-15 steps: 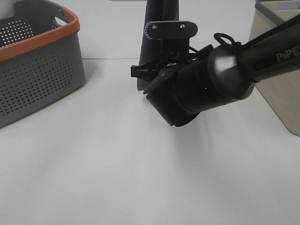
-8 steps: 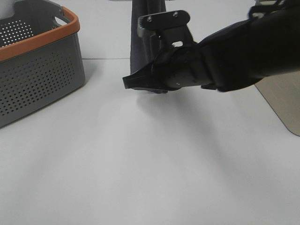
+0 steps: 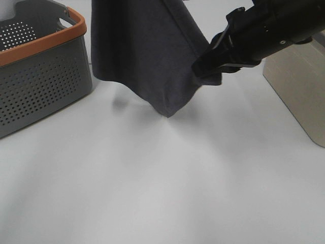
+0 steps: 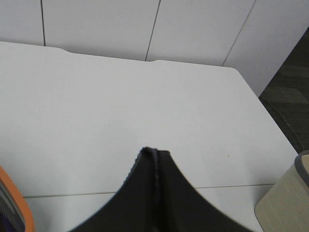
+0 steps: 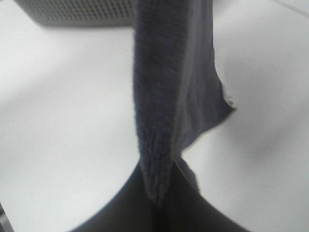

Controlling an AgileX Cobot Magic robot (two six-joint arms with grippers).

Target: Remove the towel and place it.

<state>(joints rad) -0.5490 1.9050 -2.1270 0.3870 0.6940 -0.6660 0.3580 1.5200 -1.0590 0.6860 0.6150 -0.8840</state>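
Observation:
The dark purplish-grey towel (image 3: 147, 56) hangs spread above the white table, its lowest corner just above the surface. My right gripper (image 3: 204, 71) is shut on the towel's right edge. In the right wrist view the closed fingertips (image 5: 157, 195) pinch a fold of the towel (image 5: 169, 87), with a small white tag (image 5: 230, 99) at one corner. In the left wrist view my left gripper (image 4: 155, 162) is shut, with a thin towel hem (image 4: 155, 155) showing between the pads. The left gripper is above the top edge of the exterior view.
A grey perforated basket with an orange rim (image 3: 45, 76) stands at the left. A beige container (image 3: 297, 86) stands at the right, also in the left wrist view (image 4: 285, 203). The white table (image 3: 152, 178) runs to the front.
My right arm has swung to the right with the towel's edge. The towel has gone from a narrow hanging strip to a wide sheet.

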